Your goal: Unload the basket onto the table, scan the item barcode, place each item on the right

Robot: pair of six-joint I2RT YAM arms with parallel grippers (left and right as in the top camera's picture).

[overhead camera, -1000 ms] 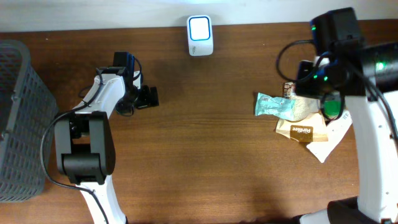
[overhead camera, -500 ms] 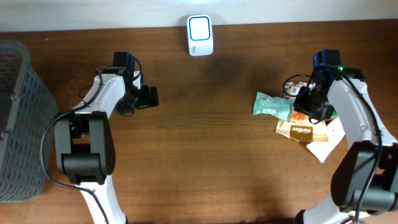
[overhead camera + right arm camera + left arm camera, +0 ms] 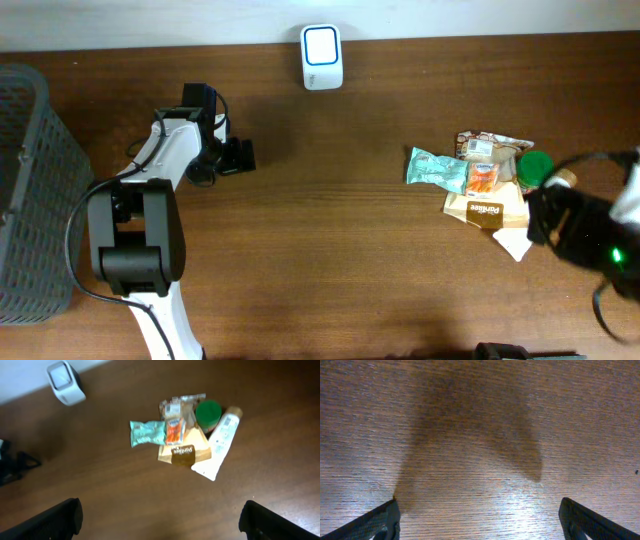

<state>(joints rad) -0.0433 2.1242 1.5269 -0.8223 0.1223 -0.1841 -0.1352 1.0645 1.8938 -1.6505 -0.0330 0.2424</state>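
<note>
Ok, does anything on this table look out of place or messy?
Only the goods on the right: the teal packet, orange sachet, brown pouch, green lid and white tube lie heaped at odd angles, overlapping one another. Nothing looks spilled or torn, and the scanner sits straight at the far edge.

Reads as a robotics lab dressed up as a shop checkout. Shows a brown wood-grain worktop running up to a pale wall at the top edge, with a white barcode scanner standing at top centre. Holds a grey mesh basket at the far left and, at the right, a huddle of shop goods: teal packet, brown pouch, green round lid, white tube. Carries a white-and-black robot arm left of centre and a second arm, blurred, at the lower right.
</note>
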